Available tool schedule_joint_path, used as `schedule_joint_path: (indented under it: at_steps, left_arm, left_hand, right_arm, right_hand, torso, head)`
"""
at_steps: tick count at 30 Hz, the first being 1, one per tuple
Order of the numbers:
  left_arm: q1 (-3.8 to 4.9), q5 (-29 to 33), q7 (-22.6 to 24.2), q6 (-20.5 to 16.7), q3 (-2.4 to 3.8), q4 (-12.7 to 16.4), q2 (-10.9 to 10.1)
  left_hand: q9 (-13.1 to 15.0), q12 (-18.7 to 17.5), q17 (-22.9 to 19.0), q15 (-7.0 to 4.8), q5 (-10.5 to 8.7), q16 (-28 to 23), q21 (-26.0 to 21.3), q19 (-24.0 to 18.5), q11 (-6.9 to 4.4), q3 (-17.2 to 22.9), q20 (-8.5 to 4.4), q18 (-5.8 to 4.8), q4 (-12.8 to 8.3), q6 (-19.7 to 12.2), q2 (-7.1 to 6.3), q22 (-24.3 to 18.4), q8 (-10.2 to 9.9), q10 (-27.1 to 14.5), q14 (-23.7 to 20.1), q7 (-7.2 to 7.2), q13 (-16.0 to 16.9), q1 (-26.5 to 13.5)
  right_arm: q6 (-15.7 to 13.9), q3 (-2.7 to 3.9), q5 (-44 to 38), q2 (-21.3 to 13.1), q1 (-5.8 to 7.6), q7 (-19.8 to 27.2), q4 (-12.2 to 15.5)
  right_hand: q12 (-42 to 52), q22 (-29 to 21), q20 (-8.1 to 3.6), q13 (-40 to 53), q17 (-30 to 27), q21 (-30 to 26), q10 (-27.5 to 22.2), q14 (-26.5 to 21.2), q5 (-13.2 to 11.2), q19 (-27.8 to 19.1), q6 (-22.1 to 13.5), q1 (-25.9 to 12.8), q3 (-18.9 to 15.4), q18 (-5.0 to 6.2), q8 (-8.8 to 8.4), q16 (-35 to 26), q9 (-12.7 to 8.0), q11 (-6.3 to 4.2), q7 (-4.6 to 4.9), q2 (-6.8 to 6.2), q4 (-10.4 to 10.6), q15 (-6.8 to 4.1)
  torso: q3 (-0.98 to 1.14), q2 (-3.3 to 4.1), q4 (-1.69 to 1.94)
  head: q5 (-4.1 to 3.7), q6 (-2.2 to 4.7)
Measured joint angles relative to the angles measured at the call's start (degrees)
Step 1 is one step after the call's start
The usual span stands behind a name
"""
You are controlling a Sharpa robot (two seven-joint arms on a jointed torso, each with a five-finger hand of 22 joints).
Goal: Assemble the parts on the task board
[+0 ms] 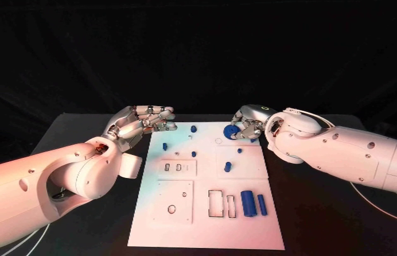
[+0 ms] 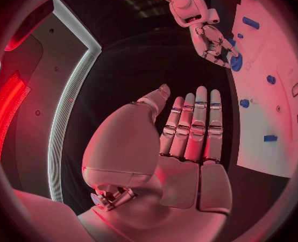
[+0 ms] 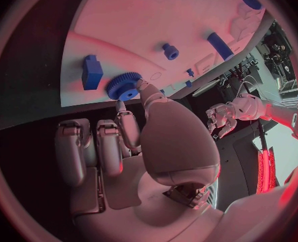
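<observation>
Your black counter (image 1: 318,221) carries the white task board (image 1: 207,218), with blue parts scattered over it. Your left hand (image 1: 142,121) hovers off the board's far left corner, fingers straight, grasping nothing. Your right hand (image 1: 245,124) pinches the blue gear (image 1: 232,131) at the board's far edge.

The right hand (image 3: 146,145) pinches a blue gear (image 3: 124,86) over the white board (image 3: 162,21). A blue block (image 3: 92,72), a small peg (image 3: 170,51) and a longer bar (image 3: 219,45) sit on the board. The left hand (image 3: 223,118) hovers beyond the board's edge.
</observation>
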Motion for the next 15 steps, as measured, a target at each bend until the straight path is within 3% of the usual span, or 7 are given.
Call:
schedule_joint_path:
  at_steps: [8, 15]
  left_arm:
    - [0.00, 0.00, -0.18, 0.02, 0.00, -0.05, -0.03]
    - [0.00, 0.01, -0.28, 0.04, 0.00, -0.10, -0.02]
  left_hand:
    - [0.00, 0.00, -0.01, 0.00, 0.00, -0.03, 0.00, 0.00, 0.00, 0.00, 0.00, 0.00, 0.00, 0.00, 0.23, -0.01, 0.00, 0.00, 0.00, 0.00, 0.00, -0.23]
    - [0.00, 0.00, -0.01, 0.00, 0.00, -0.03, 0.00, 0.00, 0.00, 0.00, 0.00, 0.01, 0.00, 0.00, 0.23, 0.00, 0.00, 0.00, 0.00, 0.00, 0.00, -0.23]
  right_arm:
    - [1.13, 0.14, 0.79, 0.20, 0.08, -0.10, -0.69]
    - [1.42, 0.24, 1.46, 0.26, 0.17, 0.03, -0.70]
  right_hand:
    - [1.47, 0.00, 0.00, 0.00, 0.00, -0.01, 1.12, 0.00, 0.00, 0.00, 0.01, 0.01, 0.00, 0.00, 0.83, 0.00, 0.18, -0.10, -0.02, 0.02, 0.00, 0.00]
    - [2.48, -0.01, 0.00, -0.01, -0.01, 0.38, 1.95, 0.00, 0.45, 0.00, 3.18, 0.80, 0.93, 0.00, 2.22, 0.00, 0.73, -0.53, -0.66, 1.81, 0.38, 0.00]
  torso:
    - [-0.03, 0.00, 0.03]
    - [-0.03, 0.01, 0.03]
  head:
    - [-0.09, -0.08]
    - [-0.01, -0.13]
